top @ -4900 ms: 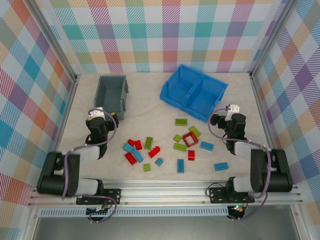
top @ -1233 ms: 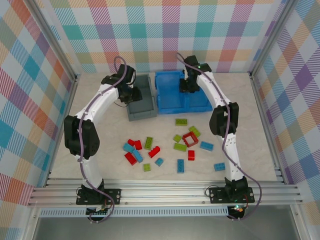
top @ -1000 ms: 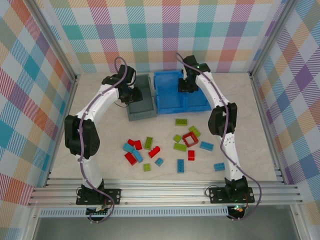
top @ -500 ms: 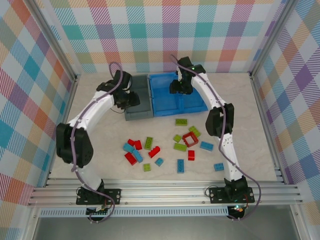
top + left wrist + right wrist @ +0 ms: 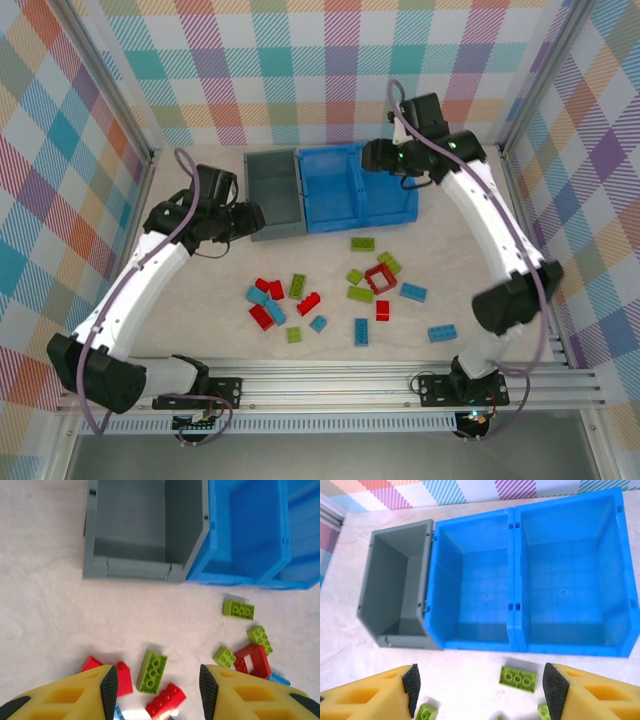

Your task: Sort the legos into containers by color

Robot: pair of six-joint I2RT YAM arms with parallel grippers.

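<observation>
The left pincer (image 5: 159, 690) stands partly open and the right pincer (image 5: 479, 685) a little wider, both holding nothing. The grey bin (image 5: 272, 192) touches the blue two-compartment bin (image 5: 358, 188). The legos (image 5: 362, 243) lie scattered on the worktop (image 5: 200, 290) nearby.

Bright even light; soft shadows

The tabletop (image 5: 220, 330) is viewed from high above and behind the arm bases (image 5: 195, 385), facing forward and down. From each wrist a closer, steep downward look is given past yellow fingers (image 5: 65, 700). The grey bin (image 5: 395, 585), the blue bin (image 5: 520, 575) and nearby legos (image 5: 519, 678) are shared by all three views
</observation>
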